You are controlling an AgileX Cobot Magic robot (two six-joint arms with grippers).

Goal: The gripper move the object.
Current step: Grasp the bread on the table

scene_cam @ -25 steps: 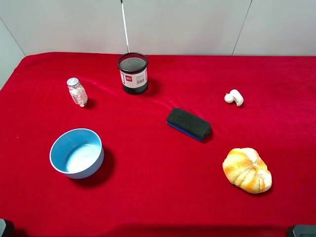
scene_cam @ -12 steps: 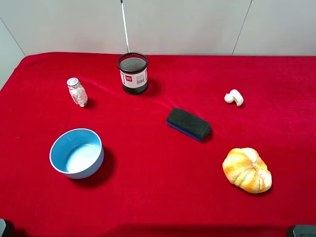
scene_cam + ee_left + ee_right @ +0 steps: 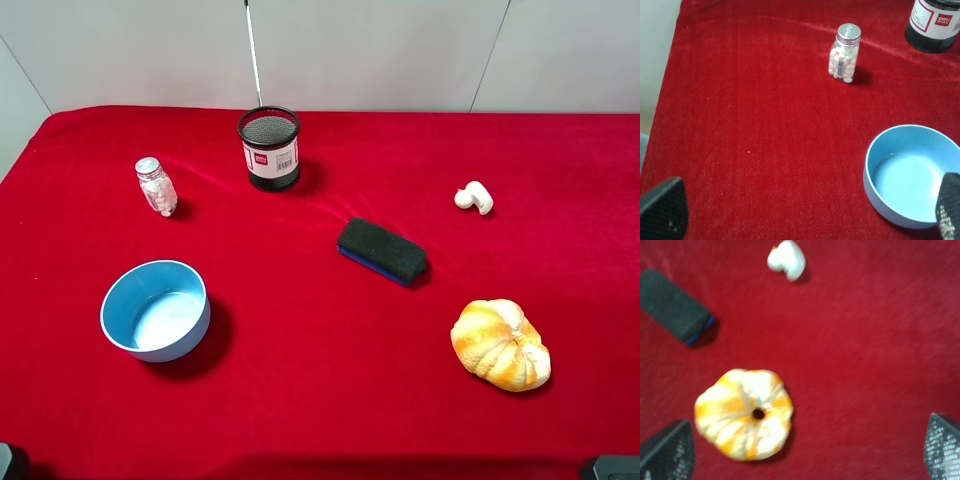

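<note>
Orange-yellow, lobed, pumpkin-shaped bread lump (image 3: 500, 345) is noted lying on the red cloth (image 3: 320, 400), at the near right of the exterior view, untouched. A black-and-blue eraser block (image 3: 382, 251) and a small white curved piece (image 3: 474, 197) are seen behind it, both apart. Right gripper (image 3: 804, 450) is held clear, fingers spread wide, empty. Left gripper (image 3: 806, 207) is likewise spread and empty, near a pale blue bowl (image 3: 155, 310).

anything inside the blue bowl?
Round light-blue bowl: only its bare, pale floor shows, nothing in it. In the left wrist view a black fingertip covers a bit of its rim and inner wall.
</note>
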